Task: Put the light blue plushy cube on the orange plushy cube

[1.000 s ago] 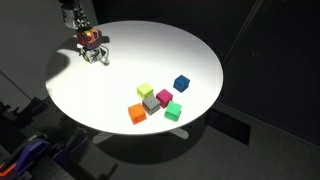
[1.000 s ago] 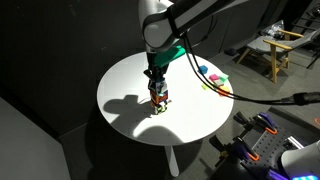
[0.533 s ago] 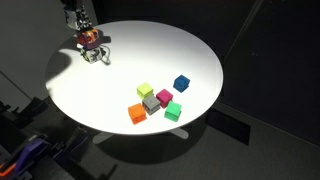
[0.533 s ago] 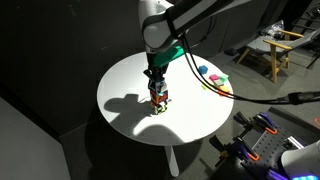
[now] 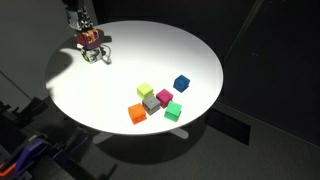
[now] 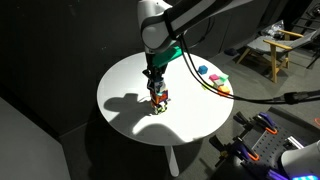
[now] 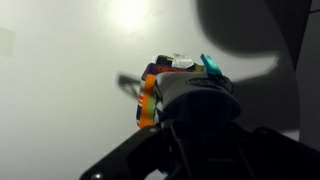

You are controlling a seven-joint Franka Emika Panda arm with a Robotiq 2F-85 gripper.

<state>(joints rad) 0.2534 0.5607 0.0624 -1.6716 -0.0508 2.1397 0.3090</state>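
Note:
My gripper (image 5: 86, 32) stands at the far left rim of the round white table (image 5: 150, 50), with its fingers closed on the sides of the light blue plushy cube (image 5: 89, 39). Directly under it is the orange plushy cube. The same stack shows in both exterior views, with the gripper (image 6: 155, 86) over the pale cube and the orange cube. In the wrist view the cube between my fingers is grey-white. Orange and teal bits of the other cubes (image 7: 185, 62) peek out beyond it.
Several small plain blocks sit in a cluster toward the table's near right: yellow-green (image 5: 145, 90), dark blue (image 5: 181, 82), magenta (image 5: 164, 97), grey (image 5: 151, 103), orange (image 5: 137, 113) and green (image 5: 172, 110). The same cluster shows in an exterior view (image 6: 210, 76). A chair (image 6: 272, 50) stands beyond the table.

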